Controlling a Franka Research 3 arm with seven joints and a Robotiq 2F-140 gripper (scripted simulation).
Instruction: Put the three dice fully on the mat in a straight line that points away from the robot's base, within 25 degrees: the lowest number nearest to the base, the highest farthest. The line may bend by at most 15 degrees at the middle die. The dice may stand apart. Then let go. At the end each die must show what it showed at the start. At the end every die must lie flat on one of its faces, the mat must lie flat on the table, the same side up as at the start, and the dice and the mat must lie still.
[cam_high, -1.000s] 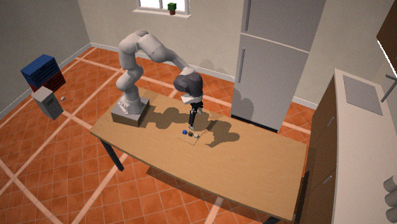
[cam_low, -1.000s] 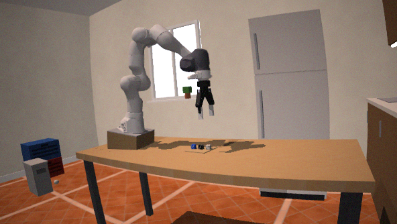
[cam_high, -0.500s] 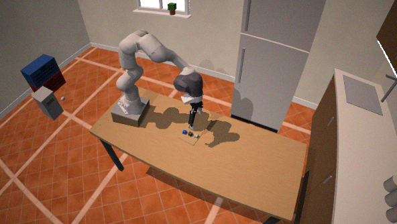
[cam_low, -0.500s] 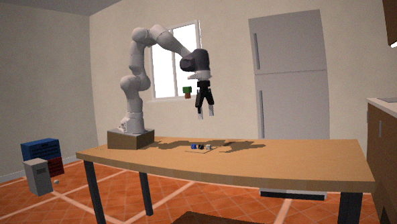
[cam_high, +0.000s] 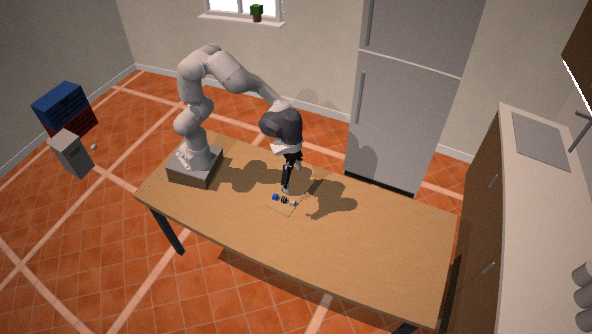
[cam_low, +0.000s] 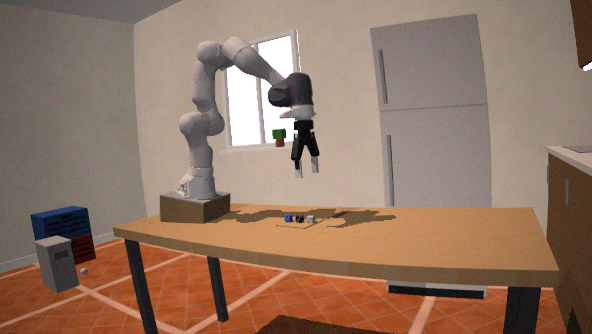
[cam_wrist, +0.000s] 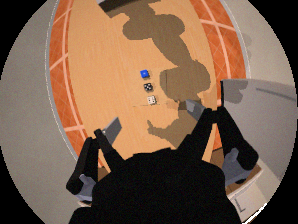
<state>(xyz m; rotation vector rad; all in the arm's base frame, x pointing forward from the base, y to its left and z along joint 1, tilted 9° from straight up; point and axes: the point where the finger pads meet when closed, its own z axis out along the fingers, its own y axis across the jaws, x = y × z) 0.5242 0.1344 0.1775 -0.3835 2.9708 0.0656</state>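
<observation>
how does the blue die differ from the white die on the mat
The blue die is blue and sits nearest the robot's base; the white die is pale and sits farthest from it, at the other end of the row. The black die stands between them. Both look alike in size, rest on the mat, and lie apart from the open gripper hanging above.

The three dice differ in colour: a blue die (cam_high: 275, 196), a black die (cam_high: 283, 199) with pale spots, and a white die (cam_high: 293, 203). They stand on a tan mat (cam_high: 283, 209) close in tone to the light-brown wooden table (cam_high: 380, 260), which has dark legs.
</observation>
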